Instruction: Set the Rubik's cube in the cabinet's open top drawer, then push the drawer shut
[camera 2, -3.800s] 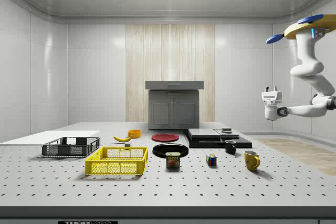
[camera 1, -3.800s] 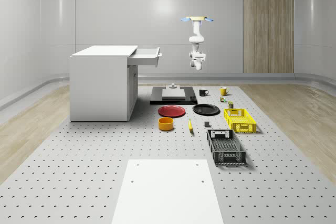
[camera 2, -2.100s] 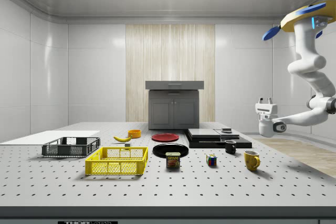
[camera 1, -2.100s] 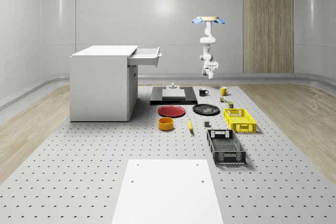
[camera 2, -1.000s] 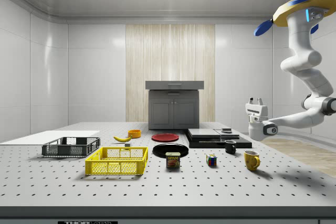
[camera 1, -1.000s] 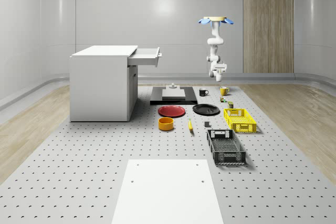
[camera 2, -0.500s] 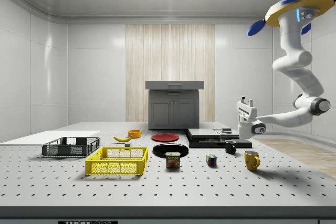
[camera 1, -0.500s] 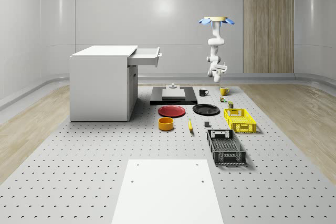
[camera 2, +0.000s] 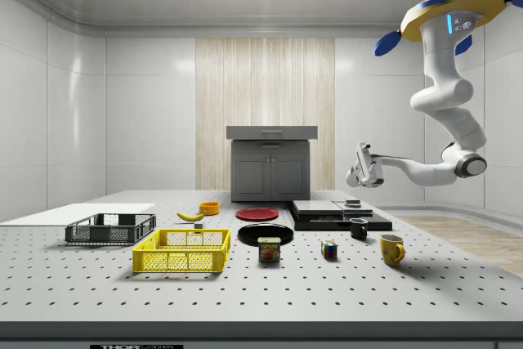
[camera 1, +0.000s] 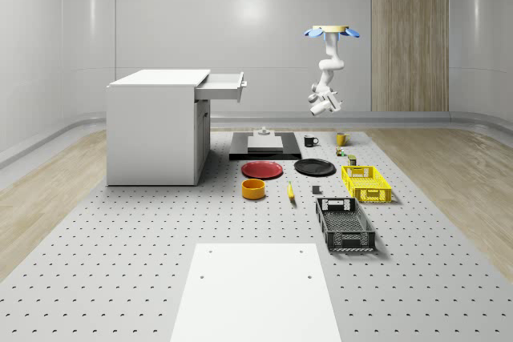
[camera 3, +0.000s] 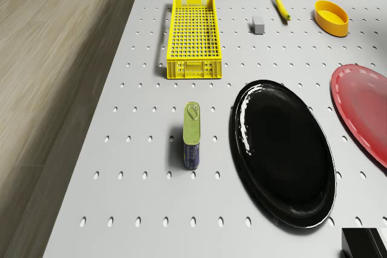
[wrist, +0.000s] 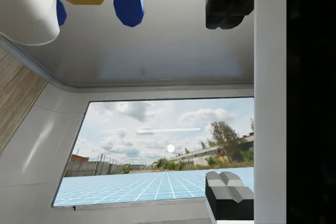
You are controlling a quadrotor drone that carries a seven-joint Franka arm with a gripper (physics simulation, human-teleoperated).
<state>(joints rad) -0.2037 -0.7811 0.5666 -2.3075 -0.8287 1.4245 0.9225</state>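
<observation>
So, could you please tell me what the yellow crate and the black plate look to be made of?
The yellow crate looks like moulded plastic: matte, with uniform lattice walls. The black plate looks like glazed ceramic or glossy plastic, going by its bright, sharp reflections; which one can't be told.

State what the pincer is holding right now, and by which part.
Nothing. The pincer is open and empty, up in the air beneath the hovering drone, while the Rubik's cube sits untouched on the table.
</observation>
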